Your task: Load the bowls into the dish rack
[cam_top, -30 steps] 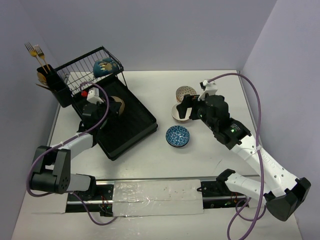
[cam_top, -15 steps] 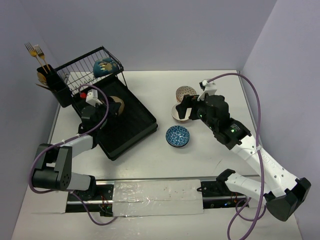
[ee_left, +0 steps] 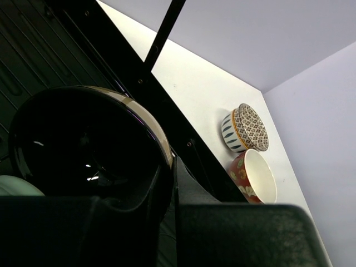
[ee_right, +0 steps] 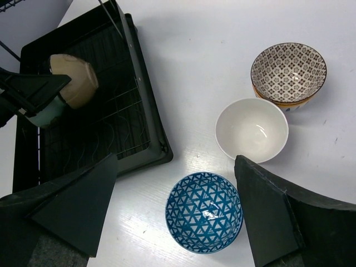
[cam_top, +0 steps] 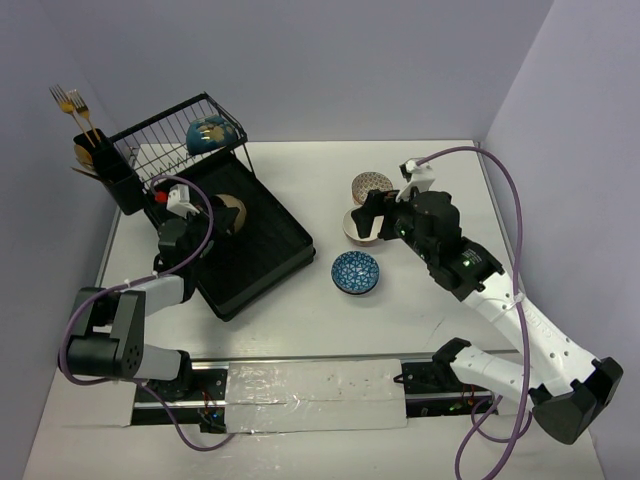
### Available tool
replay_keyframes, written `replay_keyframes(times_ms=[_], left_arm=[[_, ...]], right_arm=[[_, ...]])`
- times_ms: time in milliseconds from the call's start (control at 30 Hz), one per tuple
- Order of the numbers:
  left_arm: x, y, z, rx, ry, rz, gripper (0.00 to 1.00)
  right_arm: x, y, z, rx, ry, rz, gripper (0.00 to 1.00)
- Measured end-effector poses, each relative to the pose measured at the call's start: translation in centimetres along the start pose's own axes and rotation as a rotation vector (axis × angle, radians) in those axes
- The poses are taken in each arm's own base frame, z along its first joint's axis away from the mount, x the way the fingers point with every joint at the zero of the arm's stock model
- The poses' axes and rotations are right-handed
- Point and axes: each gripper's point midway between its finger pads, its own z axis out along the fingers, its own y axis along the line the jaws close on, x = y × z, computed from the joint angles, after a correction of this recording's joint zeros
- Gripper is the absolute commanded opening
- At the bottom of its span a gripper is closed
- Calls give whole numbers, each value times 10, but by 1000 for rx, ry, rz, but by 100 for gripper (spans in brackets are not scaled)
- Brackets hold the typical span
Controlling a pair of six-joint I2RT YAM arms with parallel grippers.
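Note:
The black dish rack stands at the left, with a teal and gold bowl on its wire tier. My left gripper is shut on the rim of a brown bowl with a black inside, held on edge over the ribbed tray. A mint green bowl lies beside it. My right gripper is open and empty, hovering over the table. Below it are a blue-patterned bowl, a red bowl with a white inside and a beige-dotted bowl.
The dotted bowl has a striped outside. A black utensil cup with gold forks hangs at the rack's far left. Walls close in at the back and on both sides.
My left wrist has barely moved, and the brown bowl is still in my grip. The right arm has hardly moved.

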Motion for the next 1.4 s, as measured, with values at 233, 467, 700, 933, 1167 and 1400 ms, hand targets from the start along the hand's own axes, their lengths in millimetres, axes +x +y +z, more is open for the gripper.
replay_keyframes(times_ms=[233,467,700,933,1167,1400], left_arm=[[2,-4,-1,32,12,7,0],[4,-6,1,68,23,9,0],[3,-6,1,74,17,8,0],[2,-3,-3,70,3,-7,0],[0,-1,-7,73,-14,-22,0],[0,0,-10,79,-25,-30,0]], right_arm=[[3,0,0,-8,2,-2,92],[3,2,0,-19,2,-3,92],[1,3,-1,-25,-3,-4,92],[1,4,-1,-29,-4,-4,92],[0,7,-2,-43,-8,-3,91],[-2,8,-5,-56,-18,-2,91]])
